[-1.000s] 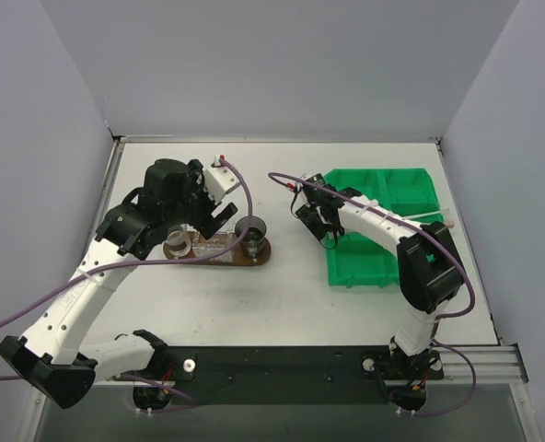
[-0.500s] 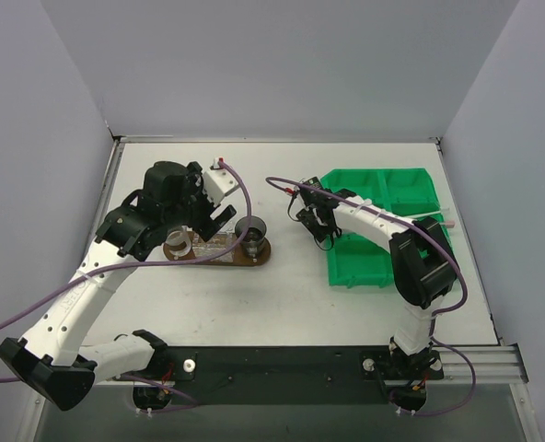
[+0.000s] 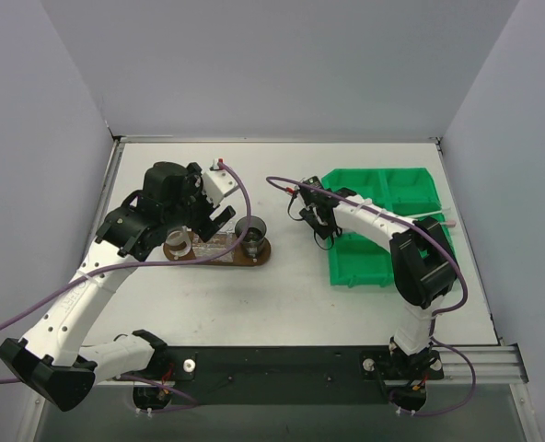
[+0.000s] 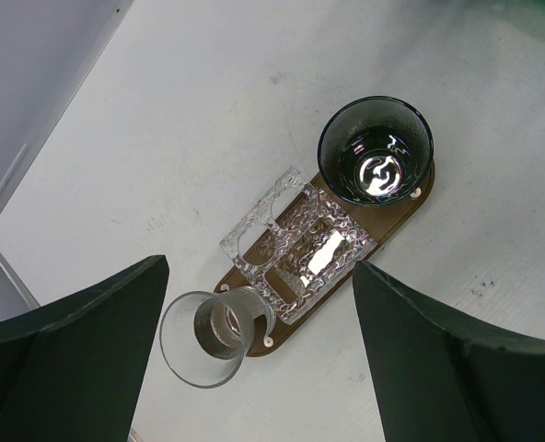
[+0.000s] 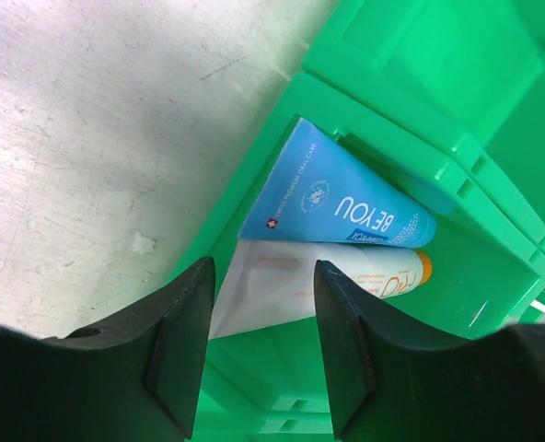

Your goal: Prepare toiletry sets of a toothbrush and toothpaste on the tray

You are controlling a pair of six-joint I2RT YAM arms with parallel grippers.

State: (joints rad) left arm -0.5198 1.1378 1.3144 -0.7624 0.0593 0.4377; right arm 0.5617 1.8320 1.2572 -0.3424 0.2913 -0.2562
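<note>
The dark brown oval tray [image 3: 263, 254] [image 4: 389, 215] lies left of centre; no tube or brush shows on it. My left gripper [image 3: 214, 217] [image 4: 259, 368] hovers above it, open wide and empty. Two toothpaste tubes lie in the green bin's near left compartment, a blue one [image 5: 339, 204] and a white one [image 5: 295, 281] with an orange cap. My right gripper [image 3: 320, 230] [image 5: 261, 341] hangs just over the white tube's flat end, jaws partly open on either side of it. A thin pale toothbrush [image 3: 435, 218] lies across the bin's right side.
On the tray stand a clear cup [image 4: 215, 337] [image 3: 176, 245], a dark glass cup [image 4: 376, 150] [image 3: 250, 228] and a clear textured holder [image 4: 295, 249]. The green sectioned bin [image 3: 390, 195] [image 5: 493, 110] sits at the right. Grey walls close in the table's back and sides.
The right gripper's jaws have narrowed around the white tube's end, and its wrist has shifted slightly toward the bin's left edge. The left arm has not moved.
</note>
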